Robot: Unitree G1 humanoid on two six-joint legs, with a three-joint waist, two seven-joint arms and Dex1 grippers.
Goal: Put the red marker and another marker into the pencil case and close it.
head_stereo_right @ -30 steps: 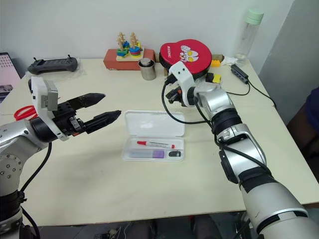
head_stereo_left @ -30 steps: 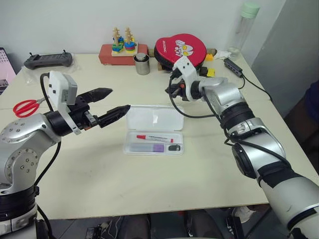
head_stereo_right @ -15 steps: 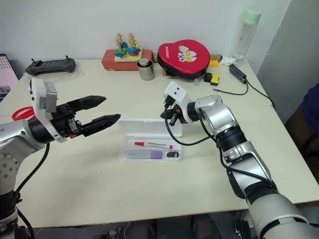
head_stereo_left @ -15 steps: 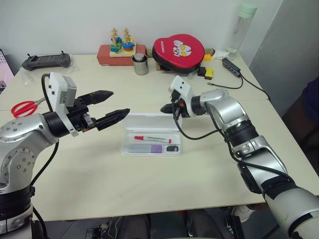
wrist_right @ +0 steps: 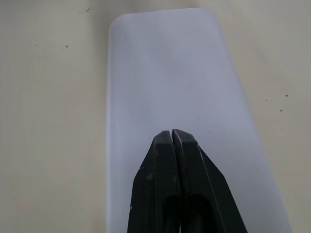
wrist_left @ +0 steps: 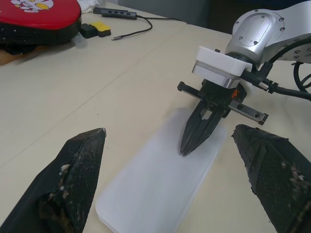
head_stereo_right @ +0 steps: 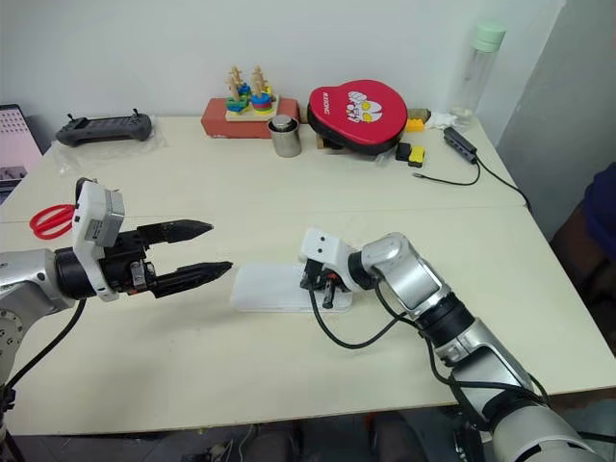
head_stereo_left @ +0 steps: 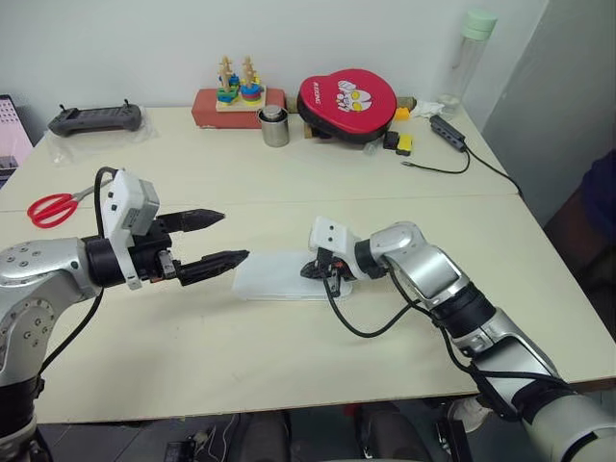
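Note:
The white pencil case (head_stereo_left: 274, 276) lies flat in the middle of the table with its lid down. The red marker and the other marker are hidden from sight. My right gripper (head_stereo_left: 314, 270) is shut, and its tips rest on top of the lid near the case's right end; the right wrist view has the joined fingertips (wrist_right: 172, 133) against the white lid (wrist_right: 170, 77). My left gripper (head_stereo_left: 234, 237) hovers open just left of the case, pointing at it, with nothing between its fingers (wrist_left: 80, 167).
Red-handled scissors (head_stereo_left: 53, 207) lie at the left edge. Along the back stand a black controller (head_stereo_left: 94, 117), a stacking toy on a red box (head_stereo_left: 239, 94), a metal cup (head_stereo_left: 274, 126), a red round pad (head_stereo_left: 346, 96), a bottle (head_stereo_left: 472, 48) and a cabled hub (head_stereo_left: 448, 130).
The case stood open with the markers showing; now its lid is down. My right gripper came back and down from behind the case onto the lid. The left gripper sank a little.

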